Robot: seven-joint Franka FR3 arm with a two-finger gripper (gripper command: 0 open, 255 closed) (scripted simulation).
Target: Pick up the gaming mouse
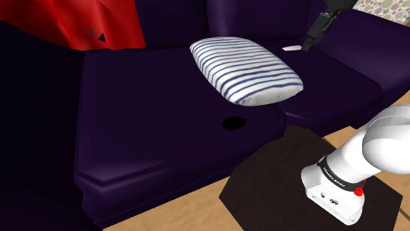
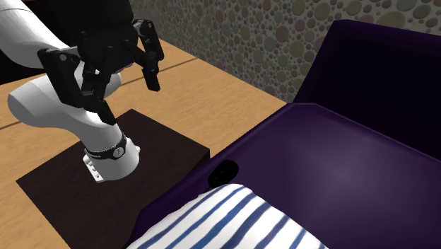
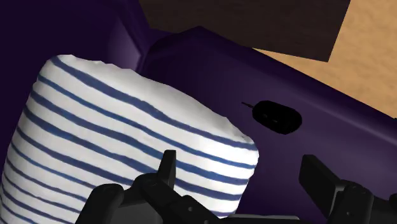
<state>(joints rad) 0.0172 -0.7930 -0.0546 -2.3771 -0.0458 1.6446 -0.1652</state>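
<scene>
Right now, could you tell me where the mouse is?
In the shoulder view, the mouse lies on the sofa near its front edge, just below the striped pillow.

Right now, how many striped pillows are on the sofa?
1. The striped pillow lies on the sofa seat, beside the black mouse near the front edge; others may lie out of view.

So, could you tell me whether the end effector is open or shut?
Open: the end effector holds nothing, its black fingers standing apart in the wrist view; the black mouse lies on the sofa.
</scene>
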